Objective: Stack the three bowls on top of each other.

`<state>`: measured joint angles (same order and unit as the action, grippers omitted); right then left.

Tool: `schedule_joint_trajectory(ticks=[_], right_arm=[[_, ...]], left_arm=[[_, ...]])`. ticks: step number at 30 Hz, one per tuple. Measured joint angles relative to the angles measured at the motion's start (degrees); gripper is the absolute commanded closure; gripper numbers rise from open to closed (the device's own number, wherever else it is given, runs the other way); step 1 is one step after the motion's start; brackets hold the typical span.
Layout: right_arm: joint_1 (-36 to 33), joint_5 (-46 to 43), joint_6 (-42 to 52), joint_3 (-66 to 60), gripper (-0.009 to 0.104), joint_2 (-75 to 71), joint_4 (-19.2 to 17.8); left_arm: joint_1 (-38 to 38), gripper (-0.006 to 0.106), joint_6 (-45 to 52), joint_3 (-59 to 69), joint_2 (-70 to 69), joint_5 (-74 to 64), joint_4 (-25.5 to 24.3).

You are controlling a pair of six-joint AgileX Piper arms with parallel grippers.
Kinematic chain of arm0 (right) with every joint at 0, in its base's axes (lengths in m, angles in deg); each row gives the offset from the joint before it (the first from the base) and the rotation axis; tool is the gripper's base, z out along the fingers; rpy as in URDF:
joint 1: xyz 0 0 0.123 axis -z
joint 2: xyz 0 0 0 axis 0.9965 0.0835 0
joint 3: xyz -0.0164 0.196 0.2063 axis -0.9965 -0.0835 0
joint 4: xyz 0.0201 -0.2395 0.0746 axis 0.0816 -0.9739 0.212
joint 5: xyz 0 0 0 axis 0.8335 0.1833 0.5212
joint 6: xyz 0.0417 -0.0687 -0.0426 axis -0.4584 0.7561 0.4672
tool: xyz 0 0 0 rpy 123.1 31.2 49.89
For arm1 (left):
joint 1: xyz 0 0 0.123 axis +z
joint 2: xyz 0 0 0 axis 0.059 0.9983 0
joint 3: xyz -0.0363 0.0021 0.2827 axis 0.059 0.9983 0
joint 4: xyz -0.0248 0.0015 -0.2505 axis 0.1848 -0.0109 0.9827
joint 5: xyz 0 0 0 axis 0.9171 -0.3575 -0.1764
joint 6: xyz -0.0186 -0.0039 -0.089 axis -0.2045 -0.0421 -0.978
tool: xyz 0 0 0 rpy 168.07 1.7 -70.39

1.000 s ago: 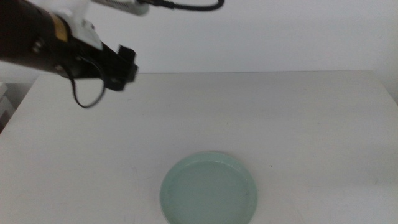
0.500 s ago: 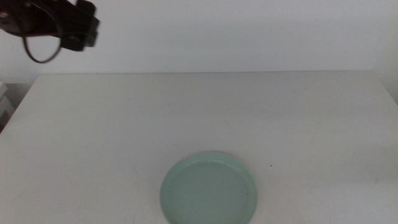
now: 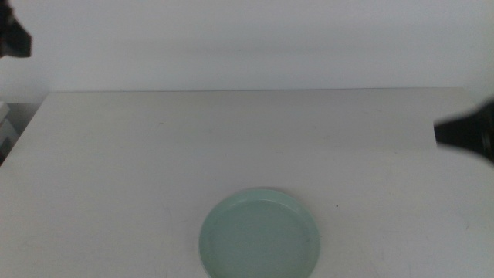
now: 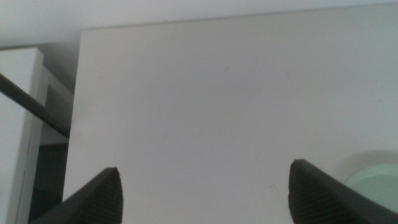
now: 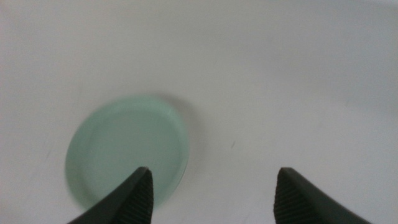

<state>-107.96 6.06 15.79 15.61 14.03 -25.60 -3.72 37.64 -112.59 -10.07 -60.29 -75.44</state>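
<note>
A mint green bowl (image 3: pixel 260 234) rests on the white table (image 3: pixel 247 147) near its front edge; it also shows in the right wrist view (image 5: pixel 127 148) and as a sliver in the left wrist view (image 4: pixel 373 186). No other bowl is in view. My left gripper (image 4: pixel 205 180) is open high above the table's left part; only a dark tip of it (image 3: pixel 14 35) shows at the top left of the middle view. My right gripper (image 5: pixel 211 183) is part open high above the table's right part, entering at the right edge (image 3: pixel 467 133).
A white shelf unit (image 4: pixel 25 124) stands off the table's left edge. A white wall rises behind the table's far edge.
The left arm has pulled back up and to the left, almost out of the middle view. The right gripper has come in from the right edge.
</note>
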Motion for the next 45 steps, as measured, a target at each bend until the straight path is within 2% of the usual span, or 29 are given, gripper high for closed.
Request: schedule_joint_trajectory(ticks=[4, 6, 12, 15, 17, 24, 28, 31, 36, 45], right_arm=[[5.6, 0.1, 1.7, 7.2, 0.046, 4.0, -0.2], [10.3, 1.1, 4.5, 10.1, 0.046, 4.6, 1.0], [24.0, 4.8, 14.2, 8.6, 0.047, 2.5, 10.1], [25.7, 1.1, 18.2, 2.9, 0.047, -1.6, 14.5], [25.9, -1.5, 20.2, -2.1, 0.047, -5.8, 15.3], [19.6, -14.9, 23.1, -21.2, 0.047, -23.1, 14.3], [16.0, -17.4, 22.5, -29.8, 0.047, -31.0, 11.4], [15.4, -19.6, 20.6, -34.0, 0.047, -34.0, 10.5], [15.3, -23.6, 19.2, -37.3, 0.047, -35.2, 10.5], [15.2, -24.0, 19.0, -37.7, 0.047, -35.2, 10.5]], left_arm=[[0.1, 0.012, 0.4, 8.3, -8.0, 5.5, 0.2], [0.1, 0.012, 0.4, 12.2, -11.4, 8.3, 0.2], [0.1, 0.012, 0.4, 21.2, -18.7, 15.1, -0.1], [0.1, 0.012, 0.4, 26.0, -22.7, 19.1, 0.1], [0.1, 0.012, 0.4, 29.6, -25.6, 22.4, 0.3], [0.1, 0.012, 0.4, 45.3, -36.8, 35.6, 2.1], [0.1, 0.012, 0.5, 52.2, -40.9, 39.4, 2.4], [0.1, 0.012, 0.5, 55.1, -42.1, 41.7, 2.6], [0.1, 0.012, 0.5, 56.3, -42.2, 43.4, 2.6], [0.1, 0.012, 0.5, 56.3, -42.2, 41.3, 2.6]])
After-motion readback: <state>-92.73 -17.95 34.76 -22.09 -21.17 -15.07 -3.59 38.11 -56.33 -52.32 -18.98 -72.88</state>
